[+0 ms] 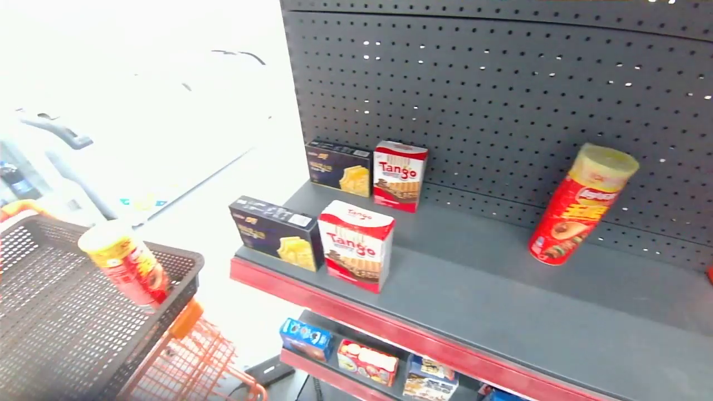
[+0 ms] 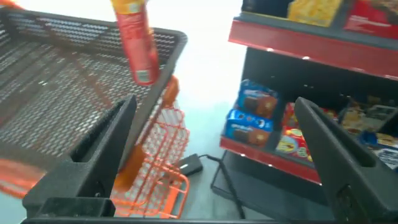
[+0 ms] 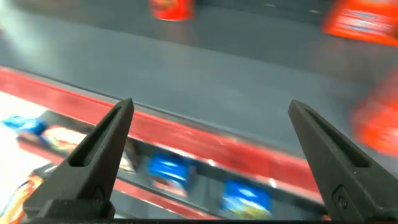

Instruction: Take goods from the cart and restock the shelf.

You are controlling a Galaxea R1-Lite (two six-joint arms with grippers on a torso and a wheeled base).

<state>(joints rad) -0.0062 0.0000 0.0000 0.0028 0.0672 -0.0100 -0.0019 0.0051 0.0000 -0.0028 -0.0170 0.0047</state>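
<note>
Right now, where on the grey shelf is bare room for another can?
Bare: the shelf board between the front wafer box and the red can, and forward of that can. Crowded: the left end, with four boxes.

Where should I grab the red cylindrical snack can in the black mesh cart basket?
Grip the red cylindrical snack can around its upper body, below the pale lid, coming from above the black mesh basket. It leans tilted against the basket wall, lid up, so that stretch looks free; the open left gripper may need tilting to match.
</note>
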